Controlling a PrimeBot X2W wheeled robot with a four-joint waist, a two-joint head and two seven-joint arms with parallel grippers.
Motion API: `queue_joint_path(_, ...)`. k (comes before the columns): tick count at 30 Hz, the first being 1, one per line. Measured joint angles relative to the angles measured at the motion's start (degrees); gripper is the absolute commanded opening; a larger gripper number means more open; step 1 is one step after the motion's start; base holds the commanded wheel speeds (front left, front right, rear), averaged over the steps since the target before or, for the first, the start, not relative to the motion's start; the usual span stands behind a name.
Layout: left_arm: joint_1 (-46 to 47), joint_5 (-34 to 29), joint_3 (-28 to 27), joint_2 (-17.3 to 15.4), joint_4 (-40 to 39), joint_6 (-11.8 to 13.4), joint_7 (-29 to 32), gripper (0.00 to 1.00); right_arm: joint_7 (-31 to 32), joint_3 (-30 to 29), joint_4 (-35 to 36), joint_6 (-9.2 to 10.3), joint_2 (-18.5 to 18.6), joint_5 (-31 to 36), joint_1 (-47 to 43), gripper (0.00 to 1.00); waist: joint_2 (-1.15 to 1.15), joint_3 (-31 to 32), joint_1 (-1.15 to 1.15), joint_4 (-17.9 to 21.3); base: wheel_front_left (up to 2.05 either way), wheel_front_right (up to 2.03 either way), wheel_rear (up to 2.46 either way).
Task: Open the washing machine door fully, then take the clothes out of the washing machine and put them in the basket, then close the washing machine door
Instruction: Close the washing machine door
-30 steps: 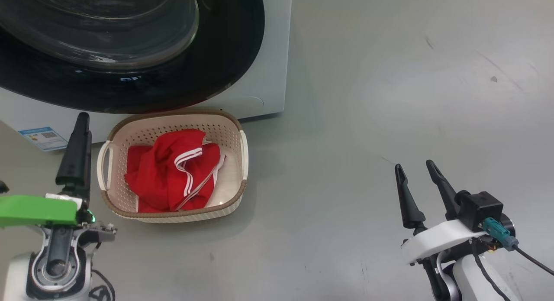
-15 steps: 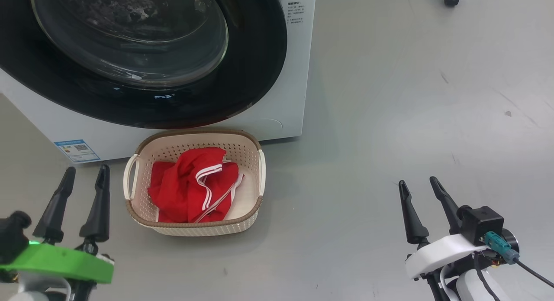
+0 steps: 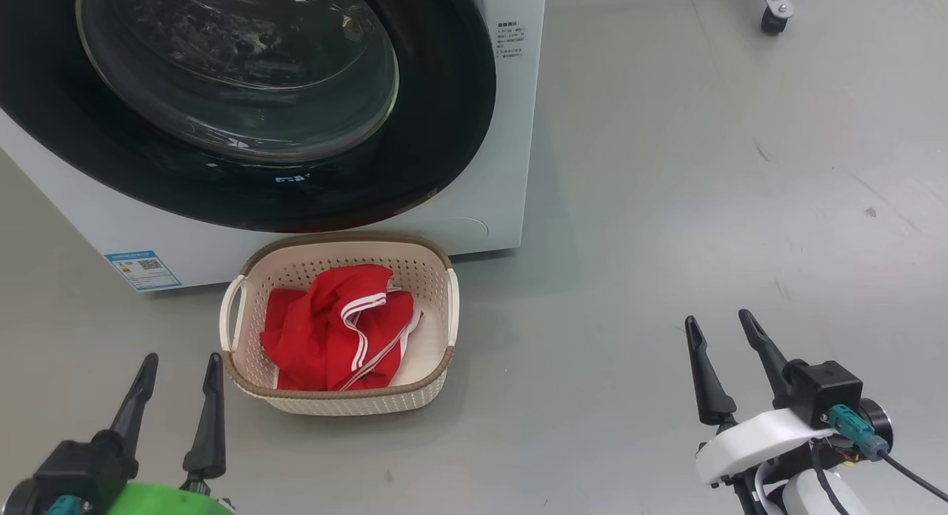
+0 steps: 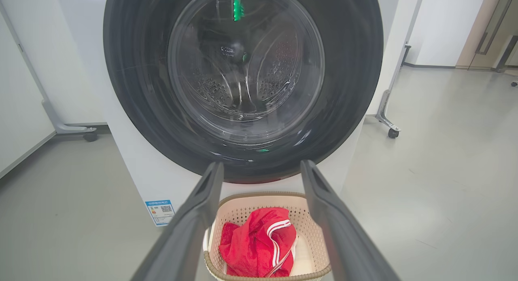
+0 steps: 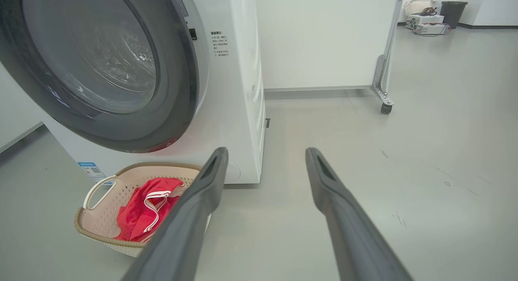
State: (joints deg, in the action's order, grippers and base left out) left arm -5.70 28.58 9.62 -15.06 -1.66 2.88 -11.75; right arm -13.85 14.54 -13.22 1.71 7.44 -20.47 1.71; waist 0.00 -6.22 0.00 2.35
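- your washing machine door (image 3: 452,130) looks shut, clothes (image 3: 326,337) piled in the basket (image 3: 344,242) on its near side
- your left gripper (image 3: 184,358) and right gripper (image 3: 717,317): fingers spread wide, holding nothing

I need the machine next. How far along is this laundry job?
Looks finished. The clothes lie in the basket; the washing machine door looks shut against the washing machine, with no fabric visible through the glass. The left gripper and right gripper hang open, empty. Nothing visibly left.

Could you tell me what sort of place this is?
Likely a lab or office test space, not a home: bare grey floor, a white wheeled partition, and the washing machine standing alone.
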Motion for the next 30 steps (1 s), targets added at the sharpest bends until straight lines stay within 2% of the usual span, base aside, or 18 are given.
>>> queue_joint_path(3,-0.84,-0.38,0.03,0.75,0.6,1.43,-0.25,1.0,0.0,-0.01,0.18,0.37,0.34,0.46,-0.04,1.0,0.0,0.24,0.0,-0.02,0.0,0.0,0.0)
queue_joint_path(7,-1.55,-1.59,0.16,1.64,0.99,1.96,-0.51,1.0,0.2,-0.08,0.44,0.81,0.67,0.8,-0.43,1.0,0.0,0.67,0.0,-0.02,0.0,0.0,0.0)
queue_joint_path(30,-2.56,-3.45,0.31,4.23,1.82,2.89,-1.26,1.0,1.22,-0.32,2.11,1.97,1.36,1.46,-1.92,1.0,0.0,2.0,0.0,-0.28,0.0,0.0,0.0)
